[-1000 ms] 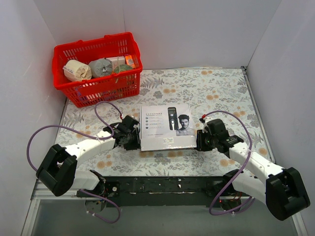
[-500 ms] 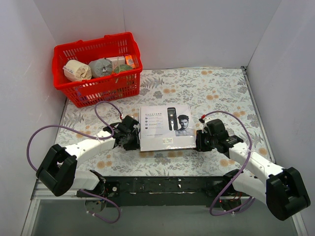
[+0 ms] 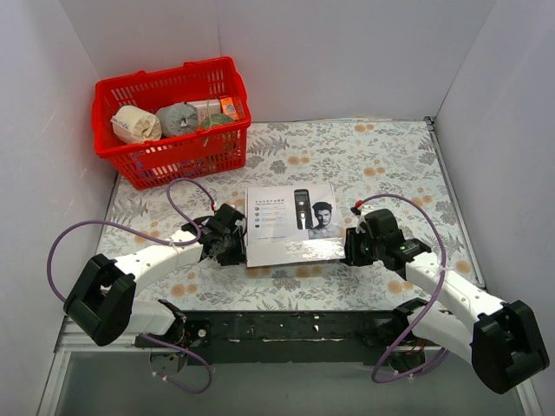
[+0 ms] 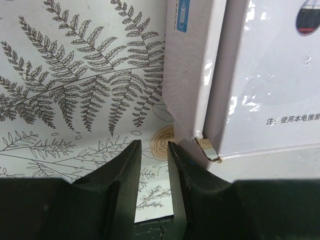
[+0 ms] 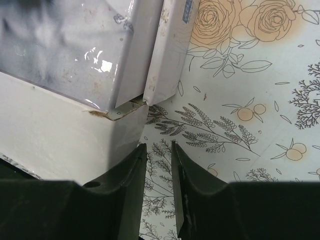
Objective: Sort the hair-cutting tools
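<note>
No clipper, comb attachment or cord shows; only a printed clipper picture on the lid of the grey-white kit box (image 3: pixel 290 224). The box lies mid-table. My left gripper (image 3: pixel 238 239) is at the box's near left corner, and in the left wrist view (image 4: pixel 154 146) its right finger touches the box's (image 4: pixel 265 75) torn corner. My right gripper (image 3: pixel 350 246) is at the near right corner, and in the right wrist view (image 5: pixel 159 147) its left finger rests against the box (image 5: pixel 60 60). Both have their jaws a narrow gap apart with nothing between them.
A red basket (image 3: pixel 161 81) with rolls and packets stands at the back left. White walls enclose the flower-patterned table (image 3: pixel 381 156) on three sides. The black front rail (image 3: pixel 286 328) runs along the near edge.
The box's near edge has stayed practically where it was, and the lid looks a little tilted. Both grippers have stayed at its near corners.
</note>
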You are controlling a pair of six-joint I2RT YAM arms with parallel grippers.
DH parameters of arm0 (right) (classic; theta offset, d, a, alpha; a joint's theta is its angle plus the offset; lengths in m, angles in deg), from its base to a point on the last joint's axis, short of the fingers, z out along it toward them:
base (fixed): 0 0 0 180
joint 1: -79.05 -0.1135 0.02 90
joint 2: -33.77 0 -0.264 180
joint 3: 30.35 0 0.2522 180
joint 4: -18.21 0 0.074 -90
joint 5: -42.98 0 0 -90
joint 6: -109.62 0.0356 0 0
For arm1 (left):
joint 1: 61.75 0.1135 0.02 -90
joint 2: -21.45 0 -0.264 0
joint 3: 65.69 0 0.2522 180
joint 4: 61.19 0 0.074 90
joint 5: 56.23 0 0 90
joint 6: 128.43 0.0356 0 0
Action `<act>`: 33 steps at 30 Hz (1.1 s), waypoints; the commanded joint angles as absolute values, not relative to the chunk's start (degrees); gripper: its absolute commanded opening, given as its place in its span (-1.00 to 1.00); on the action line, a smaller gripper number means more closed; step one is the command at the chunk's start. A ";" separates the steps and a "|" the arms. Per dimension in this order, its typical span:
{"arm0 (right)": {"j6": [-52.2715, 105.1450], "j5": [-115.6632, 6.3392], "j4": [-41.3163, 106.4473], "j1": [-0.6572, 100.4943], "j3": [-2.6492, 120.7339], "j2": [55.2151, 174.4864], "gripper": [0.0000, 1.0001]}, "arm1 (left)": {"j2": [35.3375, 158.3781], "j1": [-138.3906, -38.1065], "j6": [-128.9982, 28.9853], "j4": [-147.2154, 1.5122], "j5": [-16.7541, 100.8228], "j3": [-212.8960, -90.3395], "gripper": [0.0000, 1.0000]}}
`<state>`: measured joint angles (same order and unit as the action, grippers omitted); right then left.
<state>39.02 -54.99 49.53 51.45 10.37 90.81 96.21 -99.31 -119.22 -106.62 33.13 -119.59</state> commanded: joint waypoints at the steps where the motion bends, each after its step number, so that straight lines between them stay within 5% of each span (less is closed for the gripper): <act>1: 40.01 -61.61 45.77 49.43 13.73 89.75 -0.31 | 95.63 -99.89 -120.25 -102.73 36.85 -122.08 -0.43; 33: 42.82 -47.29 46.73 49.25 8.28 89.41 -0.29 | 92.03 -99.89 -120.17 -106.59 34.56 -121.99 -0.42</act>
<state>42.01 -48.61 46.04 49.92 7.59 91.77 95.97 -99.38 -119.48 -106.31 34.00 -119.59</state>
